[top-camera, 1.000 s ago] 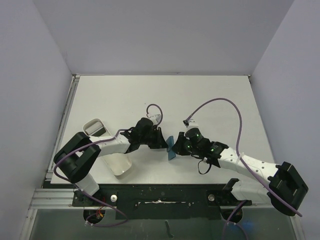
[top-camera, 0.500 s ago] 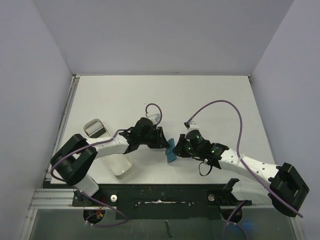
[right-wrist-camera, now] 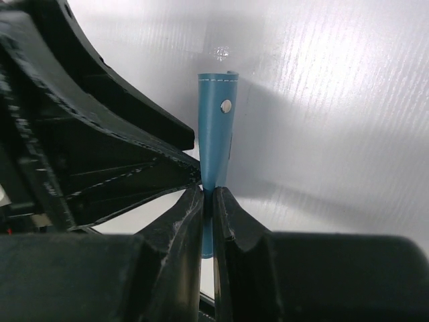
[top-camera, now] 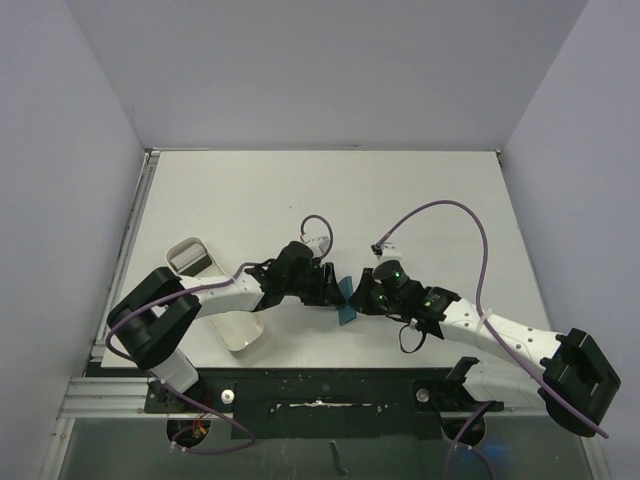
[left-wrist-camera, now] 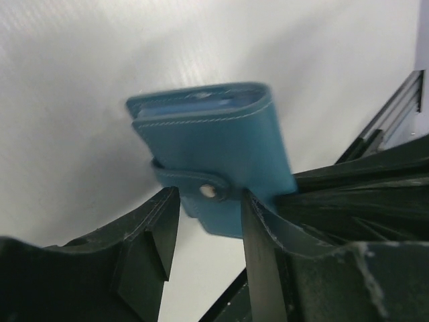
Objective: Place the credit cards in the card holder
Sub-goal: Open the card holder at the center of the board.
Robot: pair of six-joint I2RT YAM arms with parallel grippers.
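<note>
The teal card holder hangs closed above the table, its strap tab and pale snap stud facing the left wrist camera. My right gripper is shut on the holder's lower edge, and the holder stands edge-on in that view. My left gripper is open, with the strap tab sitting between its fingertips and a gap on the left side. From above, both grippers meet at the holder in the table's front middle. The credit cards are hidden from view.
A long white oblong tray lies at the front left, partly under the left arm. The right arm's purple cable loops over the table. The black front rail runs along the near edge.
My left gripper has opened and moved slightly right, closing in on the card holder. The right gripper has kept its grip and barely moved.
</note>
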